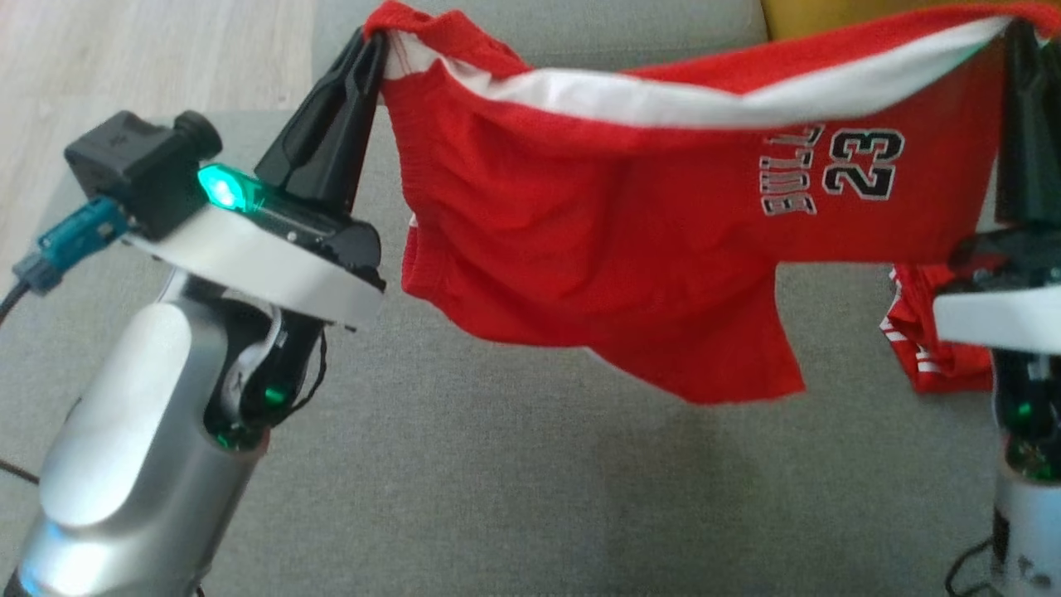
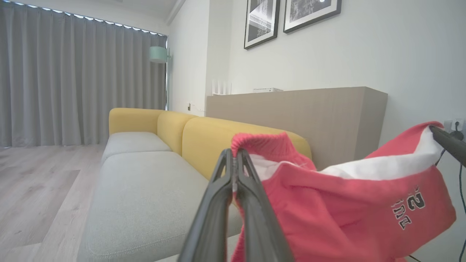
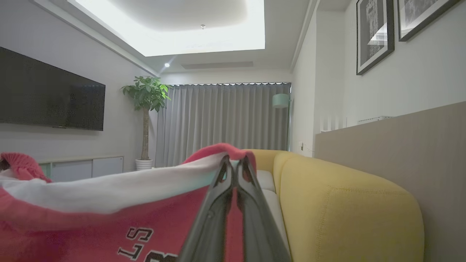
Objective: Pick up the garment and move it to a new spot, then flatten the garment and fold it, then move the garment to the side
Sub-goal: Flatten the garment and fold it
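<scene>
Two corners of the shorts (image 1: 597, 249) are being clamped by the left pincer (image 1: 370, 50) and right pincer (image 1: 1015, 37) above the sofa seat (image 1: 497, 481); carrying is seemingly being done, a level lowering being needed next.

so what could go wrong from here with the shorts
Left gripper pinches only the waistband edge of the shorts and right gripper only a leg hem; a corner may slip. The bunched legs may land creased on the sofa seat. A second red garment lies by the right gripper; lowering could cover it.
</scene>
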Controlling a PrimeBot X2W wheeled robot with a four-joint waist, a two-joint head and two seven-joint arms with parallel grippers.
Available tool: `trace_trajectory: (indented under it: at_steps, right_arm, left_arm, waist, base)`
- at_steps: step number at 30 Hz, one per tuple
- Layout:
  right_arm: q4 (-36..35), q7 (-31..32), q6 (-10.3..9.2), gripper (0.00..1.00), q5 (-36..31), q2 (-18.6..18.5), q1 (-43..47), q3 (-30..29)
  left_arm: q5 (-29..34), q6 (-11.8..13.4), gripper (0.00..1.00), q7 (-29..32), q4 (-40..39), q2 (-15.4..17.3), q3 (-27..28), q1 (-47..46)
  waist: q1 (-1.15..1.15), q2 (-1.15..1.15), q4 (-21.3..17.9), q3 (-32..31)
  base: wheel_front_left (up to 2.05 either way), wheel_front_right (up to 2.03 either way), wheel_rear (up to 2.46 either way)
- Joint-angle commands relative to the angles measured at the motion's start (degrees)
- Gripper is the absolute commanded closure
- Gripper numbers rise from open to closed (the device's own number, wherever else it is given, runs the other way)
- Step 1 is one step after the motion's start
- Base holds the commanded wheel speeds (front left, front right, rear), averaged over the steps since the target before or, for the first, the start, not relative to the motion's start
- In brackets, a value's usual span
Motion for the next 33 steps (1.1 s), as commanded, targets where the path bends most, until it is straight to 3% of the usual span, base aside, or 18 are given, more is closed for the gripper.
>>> trace_trajectory:
  at_steps: [1, 9, 15, 16, 21, 27, 33]
  right_arm:
    - [-0.72, 0.28, -0.05, 1.0, 0.77, 0.1, -3.59, 0.8]
    - [12.72, -1.0, -0.05, 1.0, 3.59, 0.06, -18.65, 2.45]
    - [32.27, -6.34, -0.05, 1.0, 4.76, 1.08, -37.27, 5.97]
    - [32.27, -6.34, -0.05, 1.0, 4.76, 1.08, -37.27, 5.97]
    - [51.49, -12.26, -0.05, 1.0, 4.74, 2.54, -46.91, 11.04]
    - [69.55, -16.08, -0.05, 1.0, 7.03, 3.7, -49.96, 16.97]
    - [77.53, -18.46, -0.05, 1.0, 14.04, 3.8, -44.26, 24.98]
  left_arm:
    - [-0.09, -0.42, 1.0, -0.41, -0.67, 1.21, 3.17, -5.08]
    - [0.73, -2.56, 1.0, -4.22, 12.73, -1.81, 4.26, -17.78]
    - [2.57, -4.58, 1.0, -10.79, 31.6, -5.57, 5.24, -32.07]
    - [2.57, -4.58, 1.0, -10.79, 31.6, -5.57, 5.24, -32.07]
    - [3.55, -6.77, 1.0, -13.26, 47.93, -8.97, 4.95, -39.26]
    - [2.43, -8.48, 1.0, -13.75, 64.15, -12.23, 4.83, -38.59]
    - [-0.24, -9.54, 1.0, -13.83, 72.14, -14.64, 5.05, -33.07]
  waist:
    - [0.0, 0.0, -0.12, 0.69]
    - [0.0, 0.0, -0.44, 6.55]
    - [0.0, 0.0, -1.23, 10.8]
    - [0.0, 0.0, -1.23, 10.8]
    - [0.0, 0.0, -2.02, 12.56]
    - [0.0, 0.0, -2.68, 15.32]
    - [0.0, 0.0, -1.94, 17.37]
  base:
    - [0.0, 0.0, 0.0]
    - [0.0, 0.0, 0.0]
    - [0.0, 0.0, 0.0]
    - [0.0, 0.0, 0.0]
    - [0.0, 0.0, 0.0]
    - [0.0, 0.0, 0.0]
    - [0.0, 0.0, 0.0]
